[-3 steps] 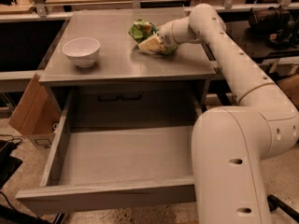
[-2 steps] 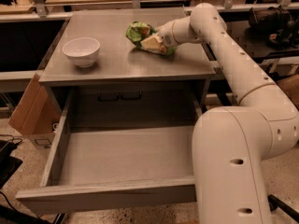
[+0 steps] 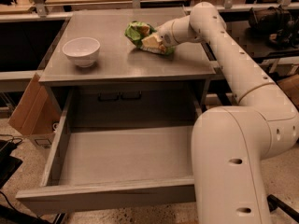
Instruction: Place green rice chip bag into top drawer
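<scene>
Clerk: Moved since a second ago, what goes on the sheet?
Checker: Entry one, green rice chip bag [image 3: 136, 31]: left edge now slightly nearer the white bowl [image 3: 81, 51] than before. Entry two, end effector [image 3: 152, 42]: still in the same place. Everything else holds its place.
Clerk: Location of the bag?
Checker: On the bench [image 3: 117, 66], rear half, right of centre. Crumpled, lying on the grey top, well apart from the drawer below.
Clerk: End effector, position and state?
Checker: Low over the bench, against the bag's right-hand side, its pale tip overlapping the green foil. Spread or closed on the bag: cannot tell.
Clerk: Arm?
Checker: One white arm [image 3: 233, 64], rising from the lower right and reaching across the bench's right edge to the bag, wrist pointing left.
Clerk: Drawer?
Checker: One top drawer [image 3: 126, 155], grey, wide and shallow, standing open toward the camera beneath the bench top. Front panel nearest the viewer; right front corner hidden behind the robot's white base [image 3: 233, 171].
Clerk: Remaining stock?
Checker: White bowl, upright, front left of the bench top, well apart from the bag. One cardboard box [image 3: 28, 111], brown, tilted, just beside the bench's left side, low down
</scene>
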`<state>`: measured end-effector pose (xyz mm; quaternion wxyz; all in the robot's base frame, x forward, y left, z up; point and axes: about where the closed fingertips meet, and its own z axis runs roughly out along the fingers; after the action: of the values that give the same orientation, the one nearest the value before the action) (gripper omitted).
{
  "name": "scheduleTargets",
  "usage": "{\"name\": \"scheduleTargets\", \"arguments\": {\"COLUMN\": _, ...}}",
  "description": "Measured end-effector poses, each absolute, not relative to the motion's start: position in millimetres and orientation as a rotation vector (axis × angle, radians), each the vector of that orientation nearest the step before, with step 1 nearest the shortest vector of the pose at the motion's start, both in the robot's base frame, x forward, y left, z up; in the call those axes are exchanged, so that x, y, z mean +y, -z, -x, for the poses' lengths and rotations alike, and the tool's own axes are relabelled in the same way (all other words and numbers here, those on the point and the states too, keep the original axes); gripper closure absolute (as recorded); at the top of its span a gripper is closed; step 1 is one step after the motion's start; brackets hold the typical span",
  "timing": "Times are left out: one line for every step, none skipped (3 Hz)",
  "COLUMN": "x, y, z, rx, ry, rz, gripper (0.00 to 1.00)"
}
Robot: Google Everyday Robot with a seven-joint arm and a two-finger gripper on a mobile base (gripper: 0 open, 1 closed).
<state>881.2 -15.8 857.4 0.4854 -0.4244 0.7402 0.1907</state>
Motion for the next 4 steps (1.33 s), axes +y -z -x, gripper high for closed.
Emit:
{"name": "scheduleTargets", "arguments": {"x": -15.8, "y": -857.6, "z": -881.2, "rx": 1.801, "ry": -0.464, "rz": 1.033, "gripper": 1.0}}
{"name": "scheduleTargets", "arguments": {"x": -15.8, "y": -857.6, "z": -881.2, "rx": 1.802, "ry": -0.464, "rz": 1.033, "gripper": 1.0}}
{"name": "scheduleTargets", "arguments": {"x": -15.8, "y": -858.6, "z": -881.2, "rx": 1.802, "ry": -0.464, "rz": 1.033, "gripper": 1.0}}
{"name": "scheduleTargets", "arguments": {"x": -15.8, "y": -858.6, "z": -881.1, "rx": 1.802, "ry": -0.464, "rz": 1.033, "gripper": 1.0}}
